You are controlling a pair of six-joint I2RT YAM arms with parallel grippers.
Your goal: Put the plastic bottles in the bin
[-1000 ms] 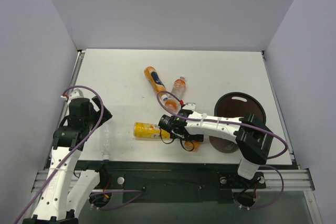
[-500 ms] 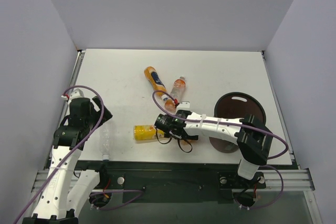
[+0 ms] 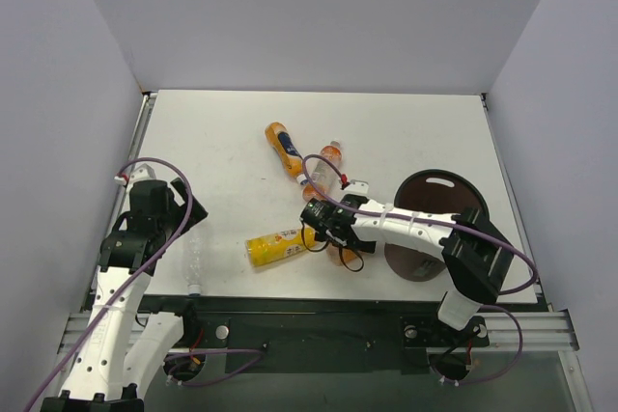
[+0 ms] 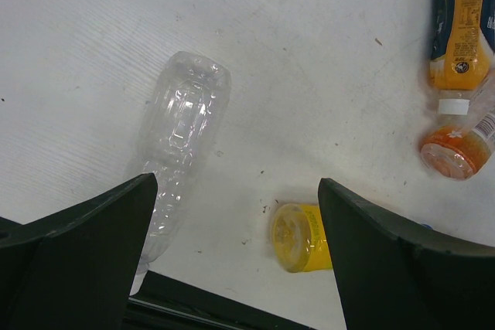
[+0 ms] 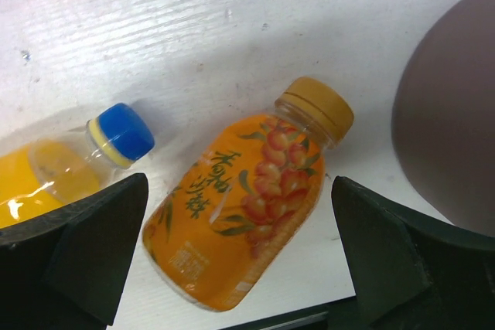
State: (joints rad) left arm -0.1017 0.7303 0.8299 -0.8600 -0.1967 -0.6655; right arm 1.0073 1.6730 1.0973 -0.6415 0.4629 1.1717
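Surface: white table (image 3: 415, 132), pale lavender walls on three sides.
Bin: dark brown bin (image 3: 439, 202) at the table's right, its dark inside seen from above.
Bottles: all flat on the table, outside the bin — fruit-label bottle (image 5: 240, 229), yellow bottle (image 3: 275, 245), clear bottle (image 4: 182, 137), blue-banded bottle (image 3: 283, 146), orange-liquid bottle (image 3: 328, 163).
Left gripper (image 4: 236, 191): spread wide, empty, above the clear bottle.
Right gripper (image 5: 238, 183): spread wide, empty — above the fruit-label bottle.
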